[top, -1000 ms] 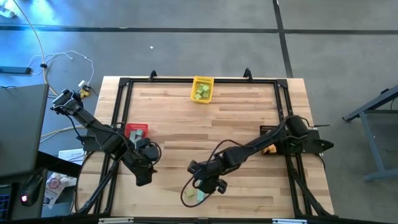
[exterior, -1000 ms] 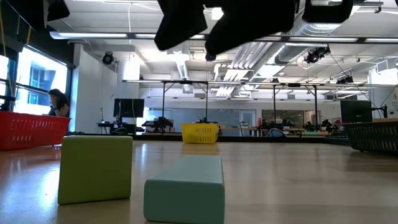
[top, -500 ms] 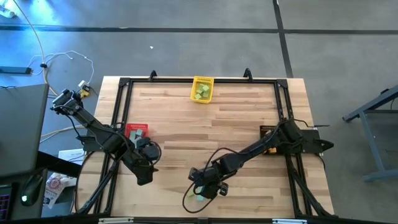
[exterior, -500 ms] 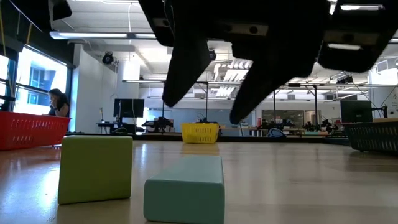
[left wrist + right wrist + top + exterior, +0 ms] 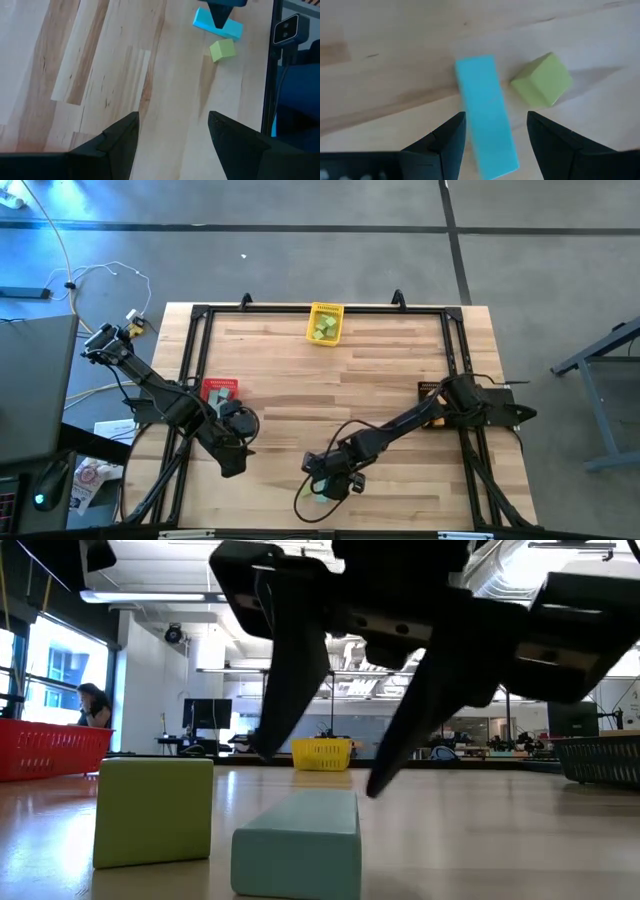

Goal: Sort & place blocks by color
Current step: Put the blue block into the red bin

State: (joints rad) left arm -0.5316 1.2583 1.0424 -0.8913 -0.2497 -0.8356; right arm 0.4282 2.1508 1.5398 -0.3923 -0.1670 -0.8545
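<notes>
A teal bar [image 5: 485,115] lies flat on the wood near the table's near edge, with a light green cube [image 5: 542,80] standing beside it. Both also show in the low view, the bar [image 5: 297,840] and the cube [image 5: 153,810]. My right gripper [image 5: 320,768] hangs open just above the bar, one finger on each long side, and I see no touch; the right wrist view shows the same stance [image 5: 496,120]. My left gripper [image 5: 172,120] is open over bare wood toward the table's left, near the red bin.
A yellow bin [image 5: 324,310] holding light green blocks stands at the far edge. A red bin [image 5: 212,384] sits at the left, and a black bin [image 5: 430,390] at the right is partly under the right arm. Bare wood lies between them.
My right gripper has moved a little toward the near edge and come down over the teal bar, staying open. The bar and the cube have not moved.
</notes>
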